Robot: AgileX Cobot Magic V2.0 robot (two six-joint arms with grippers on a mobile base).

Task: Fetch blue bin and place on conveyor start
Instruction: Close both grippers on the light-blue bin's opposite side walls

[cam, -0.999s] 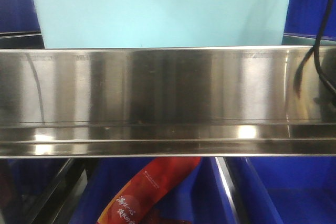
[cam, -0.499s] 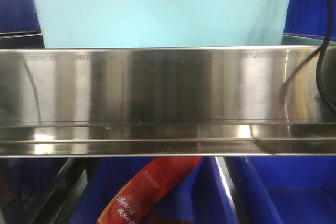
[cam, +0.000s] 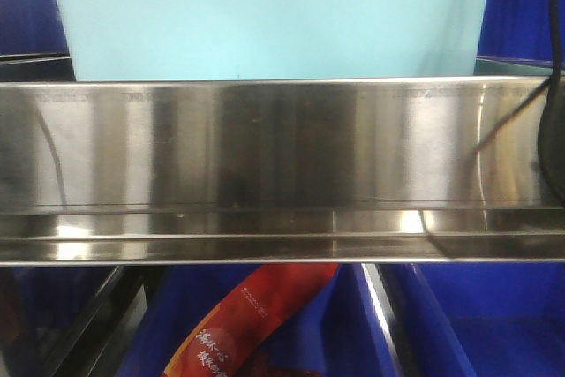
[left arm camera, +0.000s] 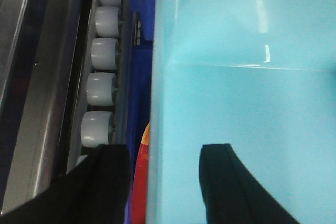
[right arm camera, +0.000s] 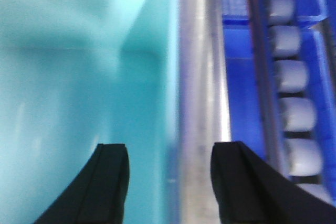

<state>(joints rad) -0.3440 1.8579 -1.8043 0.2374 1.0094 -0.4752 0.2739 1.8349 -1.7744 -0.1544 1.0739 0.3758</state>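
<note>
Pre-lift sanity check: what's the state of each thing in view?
blue bin: upright behind the steel rail, no contents visible.
left gripper: jaws open, astride a bin side wall, one inside, one outside.
right gripper: jaws open, astride the other side wall, not closed on it.
red packet: lying in a dark blue crate below the rail.

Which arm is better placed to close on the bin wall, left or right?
Right, though narrowly. The right end effector is open with the bin wall centred between its fingers; the left end effector, also open astride a wall, has it nearer the outer finger.
</note>
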